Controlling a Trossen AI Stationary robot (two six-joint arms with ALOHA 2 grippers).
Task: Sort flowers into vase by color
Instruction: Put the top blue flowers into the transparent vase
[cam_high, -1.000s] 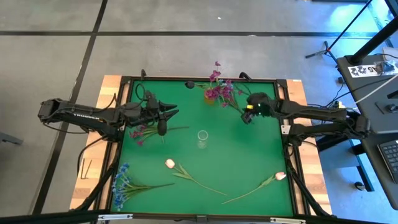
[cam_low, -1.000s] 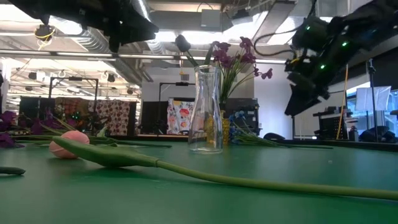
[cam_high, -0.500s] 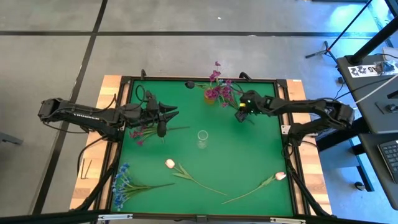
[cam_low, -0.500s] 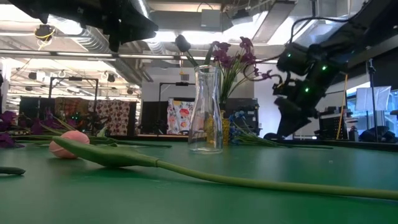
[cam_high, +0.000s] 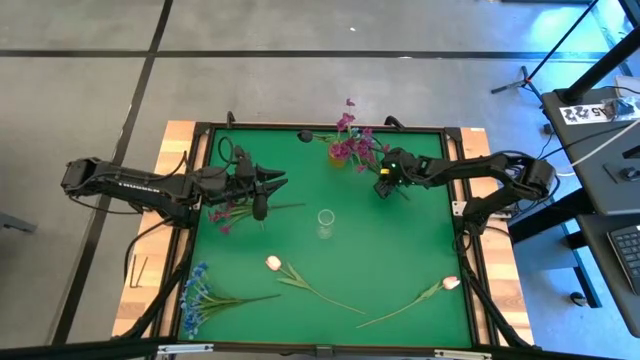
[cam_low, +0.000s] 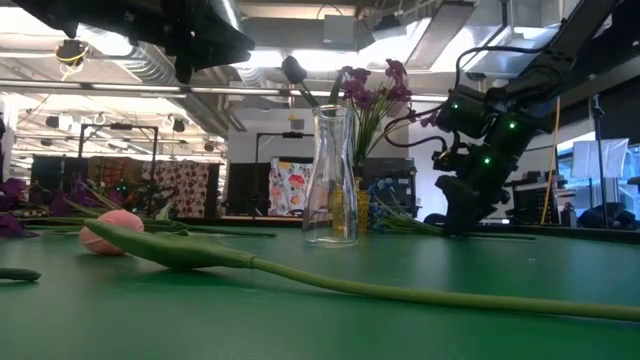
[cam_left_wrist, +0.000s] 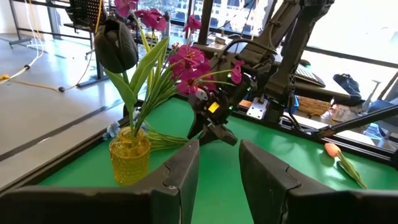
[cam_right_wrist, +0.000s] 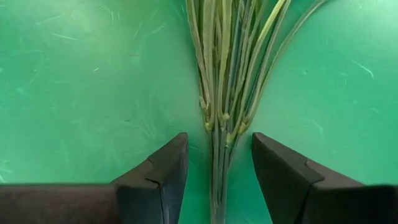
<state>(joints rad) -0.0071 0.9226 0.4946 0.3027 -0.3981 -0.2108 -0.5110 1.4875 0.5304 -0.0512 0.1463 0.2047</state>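
Right gripper (cam_high: 381, 187): lowered to the green bench (cam_high: 390, 250) at its far right part, just beside the yellow vase (cam_left_wrist: 130, 154). Fingers (cam_right_wrist: 155, 171) are spread, one on each side of a bundle of green stems (cam_right_wrist: 224, 93); whether they touch the stems cannot be told.
Stem bundle: lies flat on the bench, between the right fingers, belonging to a spray near the magenta-purple flowers (cam_high: 350, 148).
Left gripper (cam_high: 272, 181): held above the left part of the bench, over a magenta-purple spray (cam_high: 232, 213) lying there. Fingers (cam_left_wrist: 180, 171) are parted, with nothing between them.
Dark-budded stem (cam_left_wrist: 116, 45): stands in the yellow vase along with magenta-purple blossoms (cam_left_wrist: 186, 59).
Glass vase (cam_high: 325, 223): upright near the bench centre, clear, well apart from both grippers.
Blue spray (cam_high: 200, 295): lies at the near left corner of the bench.
Tulips: one (cam_high: 274, 263) lies near the middle front, another (cam_high: 450, 283) at the near right edge; both rest flat with stems pointing inward.
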